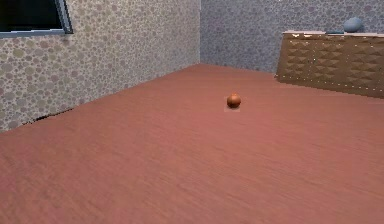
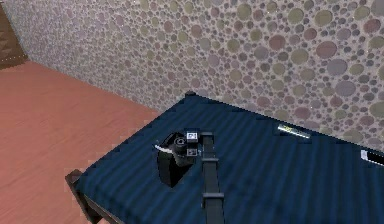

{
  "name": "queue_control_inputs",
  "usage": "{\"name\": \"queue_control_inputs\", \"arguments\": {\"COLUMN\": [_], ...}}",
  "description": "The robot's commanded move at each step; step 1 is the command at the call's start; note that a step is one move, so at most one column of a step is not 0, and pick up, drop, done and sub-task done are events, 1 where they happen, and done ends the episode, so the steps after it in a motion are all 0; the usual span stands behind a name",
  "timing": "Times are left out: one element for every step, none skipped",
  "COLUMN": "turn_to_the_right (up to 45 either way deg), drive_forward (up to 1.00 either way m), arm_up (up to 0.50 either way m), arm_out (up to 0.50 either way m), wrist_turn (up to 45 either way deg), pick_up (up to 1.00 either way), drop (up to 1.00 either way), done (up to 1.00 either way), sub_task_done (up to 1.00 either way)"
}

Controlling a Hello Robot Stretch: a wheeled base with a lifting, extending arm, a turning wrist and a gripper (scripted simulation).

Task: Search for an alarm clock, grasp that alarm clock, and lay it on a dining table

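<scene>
Reddish floor (image 1: 150,160), ball (image 1: 233,101) ahead, fingers (image 2: 163,151), bed (image 2: 300,180) to side

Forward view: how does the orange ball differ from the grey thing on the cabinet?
The ball is orange-brown; the grey thing is bluish grey. The ball lies on bare floor mid-room; the grey thing sits atop the wooden cabinet. Both look small and roundish.

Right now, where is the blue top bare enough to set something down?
The blue top is bare between the gripper and the slim object by the wall, and from the gripper to its far corner. Toward the arm side view's right it is tighter: another small object lies there.
</scene>
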Motion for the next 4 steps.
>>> {"name": "queue_control_inputs", "arguments": {"turn_to_the_right": [0.0, 0.0, 0.0, 0.0], "drive_forward": [0.0, 0.0, 0.0, 0.0], "arm_up": [-0.3, 0.0, 0.1, 0.48], "arm_out": [0.0, 0.0, 0.0, 0.0], "wrist_turn": [0.0, 0.0, 0.0, 0.0], "pick_up": [0.0, 1.0, 0.0, 0.0], "drop": [0.0, 0.0, 0.0, 0.0], "done": [0.0, 0.0, 0.0, 0.0], "sub_task_done": [0.0, 0.0, 0.0, 0.0]}}
